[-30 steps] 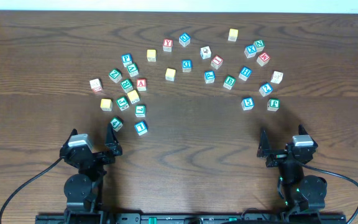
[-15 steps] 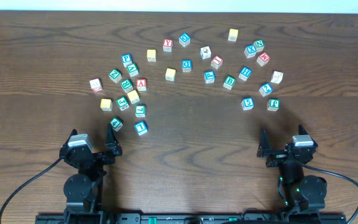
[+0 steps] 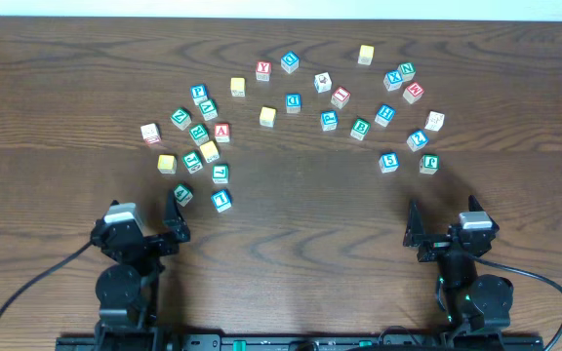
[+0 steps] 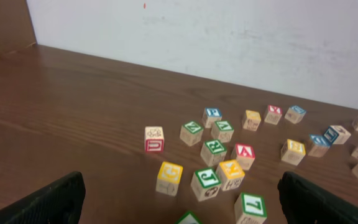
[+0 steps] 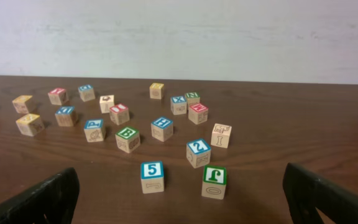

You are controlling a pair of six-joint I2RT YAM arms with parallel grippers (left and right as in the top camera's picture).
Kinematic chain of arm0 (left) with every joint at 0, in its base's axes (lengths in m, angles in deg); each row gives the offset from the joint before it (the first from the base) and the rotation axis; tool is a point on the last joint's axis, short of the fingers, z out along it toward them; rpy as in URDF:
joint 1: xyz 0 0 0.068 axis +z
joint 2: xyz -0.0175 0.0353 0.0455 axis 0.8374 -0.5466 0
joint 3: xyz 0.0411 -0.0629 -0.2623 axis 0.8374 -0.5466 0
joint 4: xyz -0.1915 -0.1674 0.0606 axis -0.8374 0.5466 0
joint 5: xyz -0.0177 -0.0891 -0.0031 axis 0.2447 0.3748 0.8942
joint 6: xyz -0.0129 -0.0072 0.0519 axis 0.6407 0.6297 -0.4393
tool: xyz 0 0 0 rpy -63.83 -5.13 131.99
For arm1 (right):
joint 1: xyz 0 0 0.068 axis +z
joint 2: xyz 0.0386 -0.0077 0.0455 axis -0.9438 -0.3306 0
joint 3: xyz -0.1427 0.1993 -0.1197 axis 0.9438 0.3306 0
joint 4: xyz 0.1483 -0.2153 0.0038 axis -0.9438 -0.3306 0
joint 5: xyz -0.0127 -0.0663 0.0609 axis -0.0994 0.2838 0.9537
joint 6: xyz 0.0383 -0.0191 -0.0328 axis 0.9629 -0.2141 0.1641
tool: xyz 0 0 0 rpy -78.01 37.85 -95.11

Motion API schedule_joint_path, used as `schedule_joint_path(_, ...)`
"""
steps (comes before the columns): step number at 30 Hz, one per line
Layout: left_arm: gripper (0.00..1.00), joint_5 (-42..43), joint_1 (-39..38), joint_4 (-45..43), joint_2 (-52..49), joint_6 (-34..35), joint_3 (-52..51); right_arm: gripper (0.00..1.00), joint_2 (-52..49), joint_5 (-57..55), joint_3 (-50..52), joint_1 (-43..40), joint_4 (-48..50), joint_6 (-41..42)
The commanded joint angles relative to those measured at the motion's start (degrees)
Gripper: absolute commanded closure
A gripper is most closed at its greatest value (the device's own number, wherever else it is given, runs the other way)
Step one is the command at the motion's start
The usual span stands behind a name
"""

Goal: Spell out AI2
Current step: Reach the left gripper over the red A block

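Note:
The red-framed A cube (image 3: 222,132) (image 4: 245,154) stands in the left cluster of blocks. A red-framed cube that looks like the I (image 3: 341,97) (image 5: 119,113) sits mid-table toward the back. Off to the right, the blue-framed 2 cube (image 3: 417,139) (image 5: 198,151) stands just behind a blue 5 (image 5: 152,176) and a green J (image 5: 214,180). My left gripper (image 3: 146,216) (image 4: 188,202) is open and empty near the front edge, short of the left cluster. The right gripper (image 3: 444,219) (image 5: 182,202) is likewise open and empty, well short of the 5.
Several other letter and number cubes are scattered in an arc across the table, among them plain yellow ones (image 3: 167,163) and a blue-framed 1-like cube (image 3: 221,200). A green cube (image 3: 182,194) lies closest to my left gripper. A white wall stands behind the table.
My left gripper has shifted slightly, its wrist turning a little to the left. The right arm and all cubes stay where they were.

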Motion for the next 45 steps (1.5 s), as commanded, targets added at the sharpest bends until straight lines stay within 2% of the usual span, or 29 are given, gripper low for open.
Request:
schedule_joint_path(1, 0.02, 1.7, 0.3, 0.7, -4.7, -1.0, 5.7, 0.01, 0.3, 0.2, 0.1, -0.4, -0.2, -0.7)
schedule_joint_path(11, 0.02, 6.8, 0.2, 13.6, -27.0, -1.0, 28.0, 0.01, 0.3, 0.2, 0.1, -0.4, -0.2, -0.7)
schedule_joint_path(27, 0.02, 8.4, 0.2, 44.1, -59.3, -1.0, 66.3, 0.01, 0.3, 0.2, 0.1, -0.4, -0.2, -0.7)
schedule_joint_path(34, 0.02, 12.8, -0.4, 54.0, -72.6, -1.9, 80.5, 0.01, 0.3, 0.2, 0.1, -0.4, -0.2, -0.7)
schedule_joint_path(39, 0.03, 12.7, -3.5, 59.5, -81.5, -5.5, 88.2, 0.01, 0.3, 0.2, 0.1, -0.4, -0.2, -0.7)
schedule_joint_path(45, 0.03, 12.7, -8.1, 60.1, -89.1, -12.7, 90.4, 0.01, 0.3, 0.2, 0.1, -0.4, -0.2, -0.7)
